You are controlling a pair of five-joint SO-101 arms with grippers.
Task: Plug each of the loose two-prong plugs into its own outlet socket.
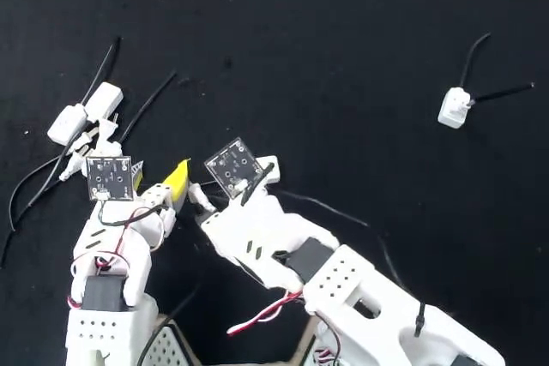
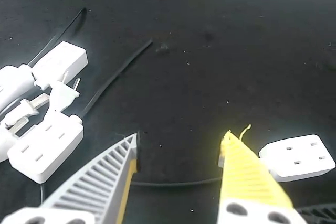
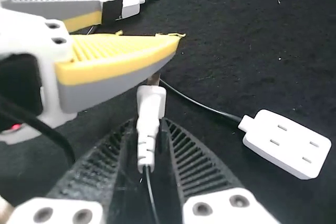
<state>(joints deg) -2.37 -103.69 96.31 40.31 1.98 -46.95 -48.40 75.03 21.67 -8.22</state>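
My right gripper (image 3: pixel 148 129) is shut on a white two-prong plug (image 3: pixel 149 114), its prongs pointing away from the wrist. In the high view this gripper (image 1: pixel 200 199) sits just right of my left gripper (image 1: pixel 161 174), which stands open over bare cloth. The left gripper's yellow finger (image 3: pixel 121 59) hangs right above the held plug. A white outlet block (image 3: pixel 286 142) lies flat beside it, also seen past the yellow finger (image 2: pixel 296 157). Three loose plugs (image 2: pixel 65 94) (image 2: pixel 26 109) lie among more outlet blocks (image 2: pixel 44 145) (image 2: pixel 60 61) at the left.
A black cable (image 2: pixel 173 183) runs across the cloth between the left gripper's (image 2: pixel 178 148) fingers. Another white block with black cords (image 1: pixel 455 109) lies far to the right. The table (image 1: pixel 326 57) is covered in black cloth, open across the middle and back.
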